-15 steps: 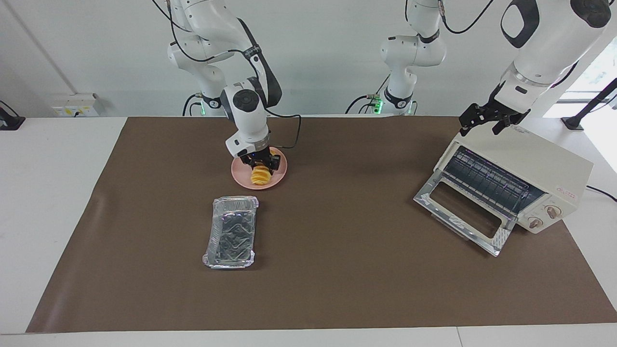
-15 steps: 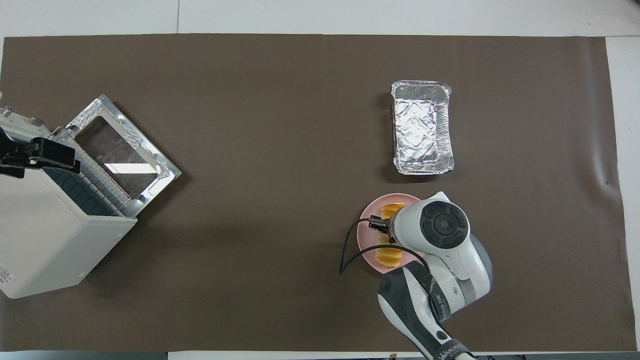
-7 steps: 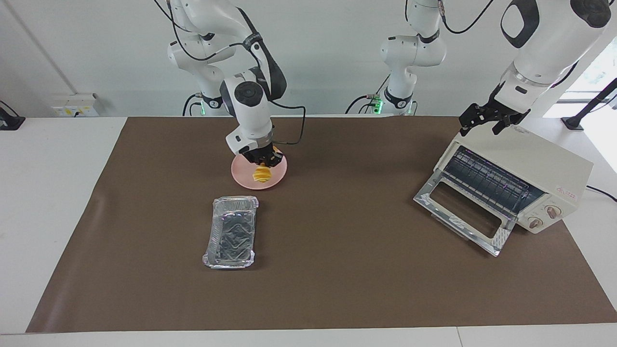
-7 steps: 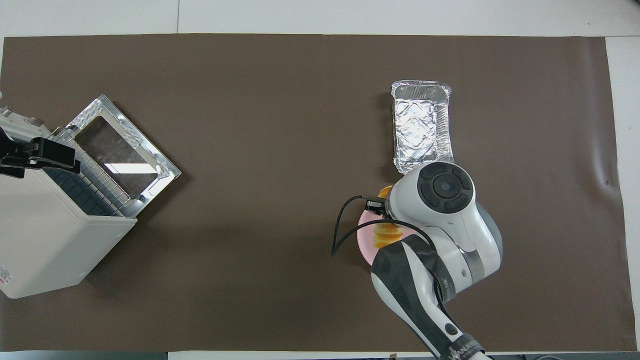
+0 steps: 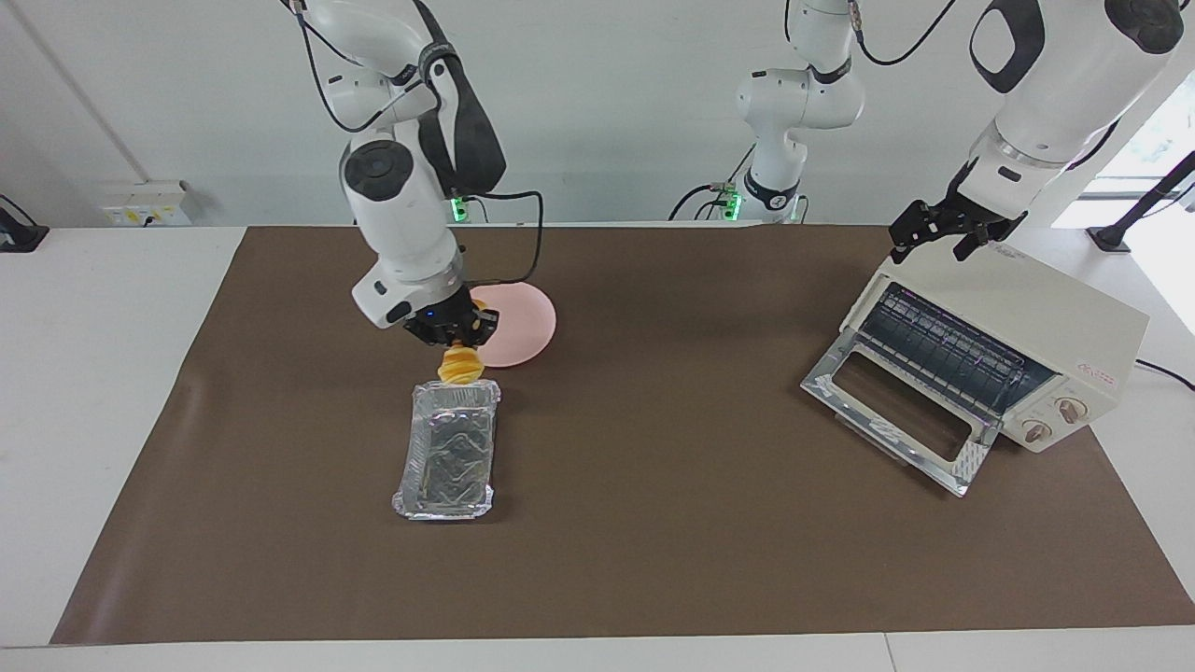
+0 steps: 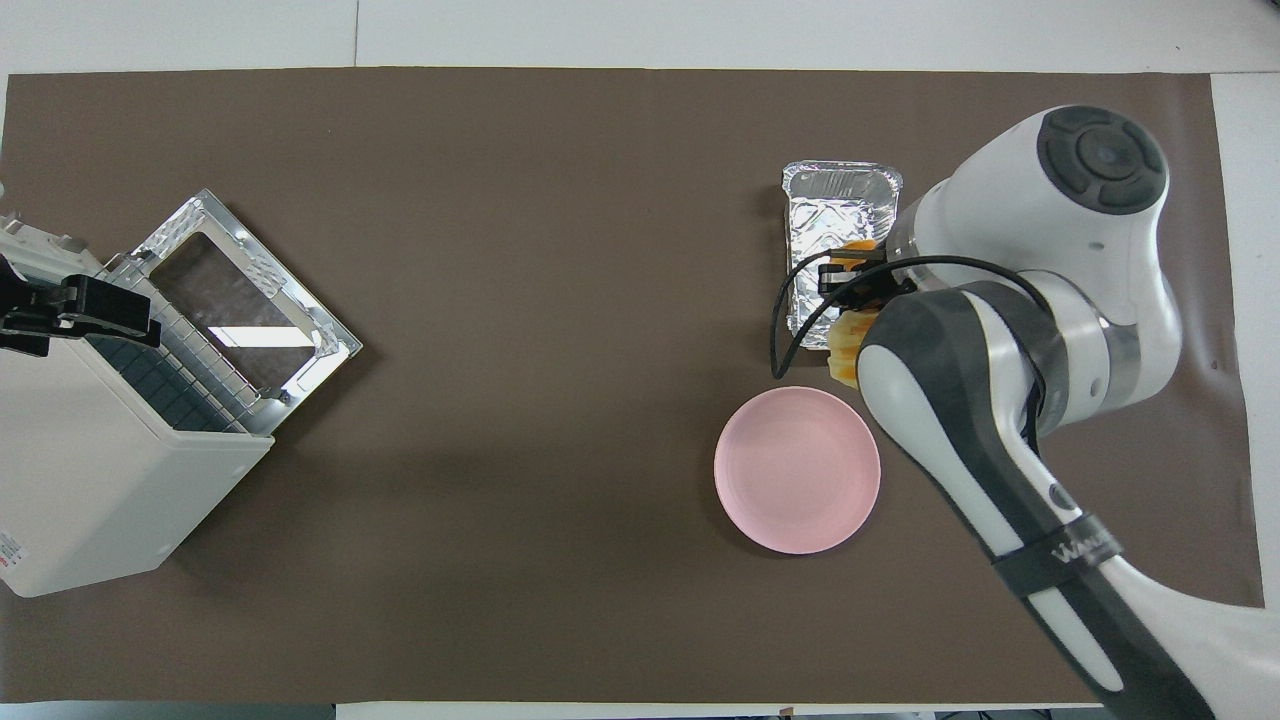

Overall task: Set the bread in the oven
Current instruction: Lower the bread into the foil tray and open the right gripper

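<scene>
1. Right pincer (image 5: 455,333) is clamped on the bread (image 5: 459,367), which hangs below it in the air over the foil tray's (image 5: 446,450) end nearest the pink plate (image 5: 523,327).
2. Step in hand, as judged: carrying the bread to the tray. Next move calls for lowering it in lengthwise, then releasing.
3. Left pincer (image 5: 943,231), jaws apart, waits over the oven (image 5: 1027,327), whose door hangs open.

Bright, even light — seemingly sharp
</scene>
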Available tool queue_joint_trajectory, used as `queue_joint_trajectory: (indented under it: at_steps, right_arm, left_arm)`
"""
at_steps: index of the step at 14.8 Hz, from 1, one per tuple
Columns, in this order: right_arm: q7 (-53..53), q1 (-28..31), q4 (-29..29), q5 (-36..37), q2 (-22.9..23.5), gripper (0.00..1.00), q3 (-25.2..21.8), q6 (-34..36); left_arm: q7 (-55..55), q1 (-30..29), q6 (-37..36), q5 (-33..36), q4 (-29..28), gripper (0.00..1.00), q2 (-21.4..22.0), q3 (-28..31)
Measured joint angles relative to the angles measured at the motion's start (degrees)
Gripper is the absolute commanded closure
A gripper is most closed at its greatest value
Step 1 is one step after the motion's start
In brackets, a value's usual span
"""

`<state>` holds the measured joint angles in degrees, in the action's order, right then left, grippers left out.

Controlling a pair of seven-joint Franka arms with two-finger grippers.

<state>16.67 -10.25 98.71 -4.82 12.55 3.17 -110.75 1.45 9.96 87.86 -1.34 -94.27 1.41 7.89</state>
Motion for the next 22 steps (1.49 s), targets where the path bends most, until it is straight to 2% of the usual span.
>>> queue_joint_trajectory:
  at_steps: [5,9,14,20,21,22]
  right_arm:
    - [-2.1,0.9,-14.4,-0.1,13.5,1.0,-0.1,4.7]
    - [-6.1,2.3,-19.6,-0.1,21.0,1.0,-0.4,3.0]
    - [-6.3,2.1,-20.9,1.5,24.1,1.0,-0.2,0.1]
    - [-6.3,1.2,-20.8,1.9,25.5,1.0,-0.2,-4.2]
    - [-6.3,1.1,-20.8,1.9,25.6,0.93,-0.2,-4.3]
    - [-6.3,1.1,-20.8,1.9,25.6,0.26,-0.2,-4.3]
  left_arm:
    - [0.0,0.0,0.0,0.0,0.0,0.0,0.0,0.0]
    - [0.0,0.0,0.0,0.0,0.0,0.0,0.0,0.0]
    - [0.0,0.0,0.0,0.0,0.0,0.0,0.0,0.0]
    - [0.0,0.0,0.0,0.0,0.0,0.0,0.0,0.0]
    - [0.0,0.0,0.0,0.0,0.0,0.0,0.0,0.0]
    - [0.0,0.0,0.0,0.0,0.0,0.0,0.0,0.0]
